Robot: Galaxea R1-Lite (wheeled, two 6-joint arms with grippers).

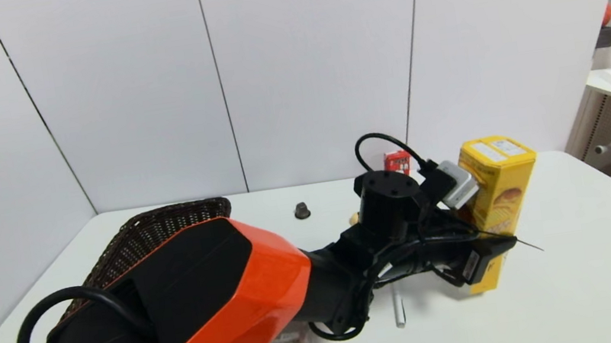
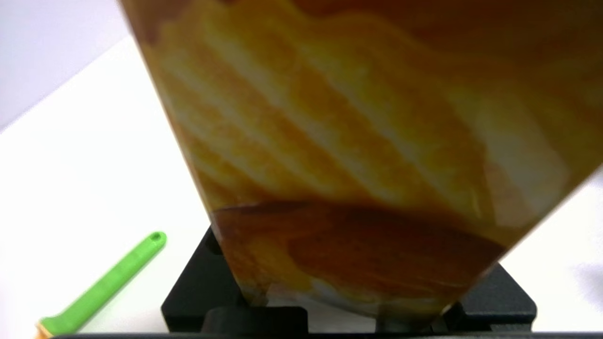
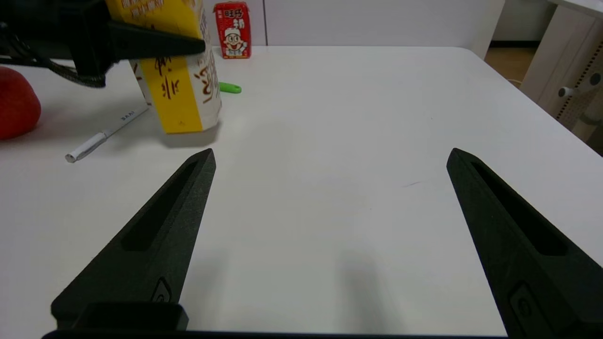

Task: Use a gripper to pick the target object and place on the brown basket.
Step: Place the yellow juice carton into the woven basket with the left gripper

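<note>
While the left tool (image 1: 493,250) sits clamped around the lower half of the yellow snack box (image 1: 498,192), the step in hand is the grasp, perhaps the very start of the lift. In the right wrist view one black finger (image 3: 155,43) lies flat against the box's side, and the box looks tilted with one edge of its base seemingly off the bench (image 3: 330,141), though I cannot tell whether it has cleared the surface altogether. In the left wrist view the box fills the space between the jaws, so the hold looks deep and firm. The box stands right of centre, with a red drink carton (image 1: 397,161) behind it and a white pen (image 1: 398,309) on the bench in front. The brown basket (image 1: 170,226) lies well apart on the robot's left, largely hidden by the left arm. Next comes a clean rise, high enough to clear the basket's rim, then a sweep leftward; being tall and held low, the box may swing. The right tool (image 3: 330,245) hangs idle over bare bench, spread wide, holding nothing.
</note>
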